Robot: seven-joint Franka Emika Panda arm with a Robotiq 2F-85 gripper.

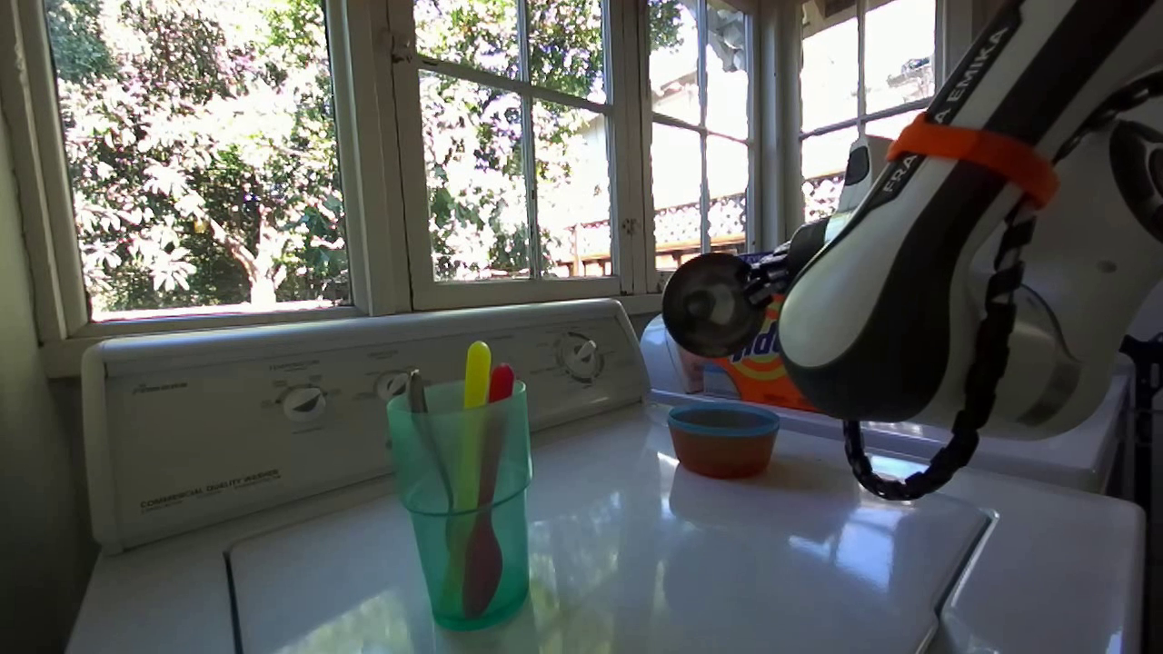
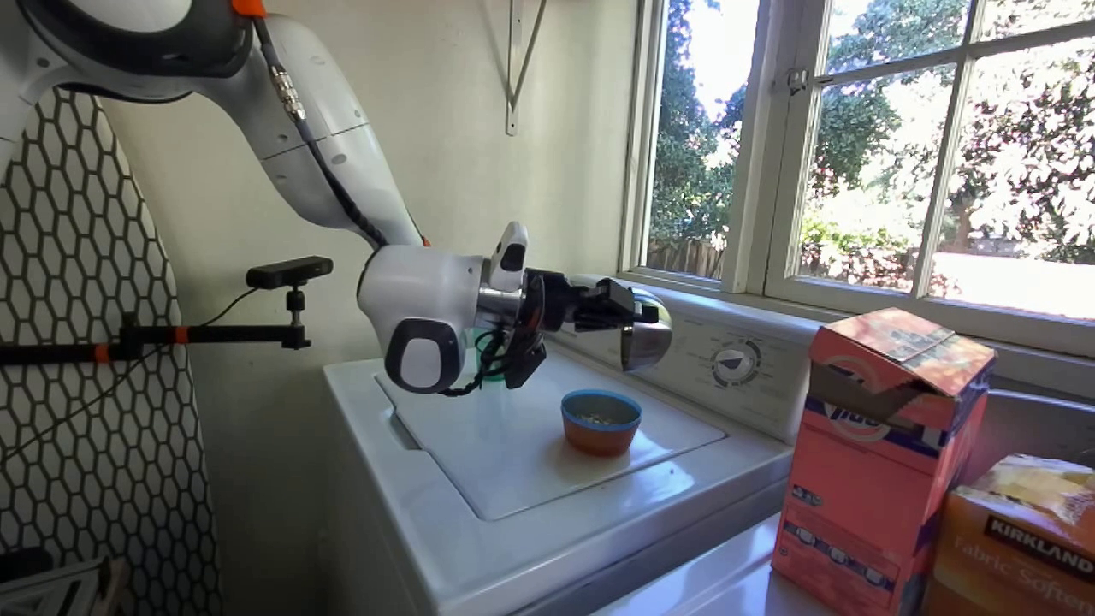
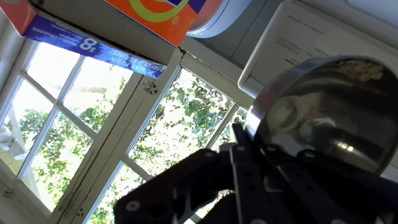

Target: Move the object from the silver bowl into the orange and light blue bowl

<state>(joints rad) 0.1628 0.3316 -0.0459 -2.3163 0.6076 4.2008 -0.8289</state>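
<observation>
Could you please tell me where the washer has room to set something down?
The lid between the teal cup and the orange and light blue bowl is bare. Crowded: roughly above that bowl, where the claw holds the silver bowl.

Teal cup (image 1: 512, 545) of utensils (image 1: 477, 374) standing on a white washer (image 1: 654, 563); orange box (image 2: 855, 513) beside Kirkland carton (image 2: 1009, 565); trees (image 1: 200, 136) outside windows (image 1: 532, 182).

We are looking at white-framed windows (image 1: 627, 163), with leafy trees (image 1: 200, 163) glowing in bright daylight beyond. In an exterior view we are noticing a metal bracket (image 2: 514, 68) on a pale wall (image 2: 428, 145); light is gleaming off the white washer (image 1: 709, 563).
</observation>
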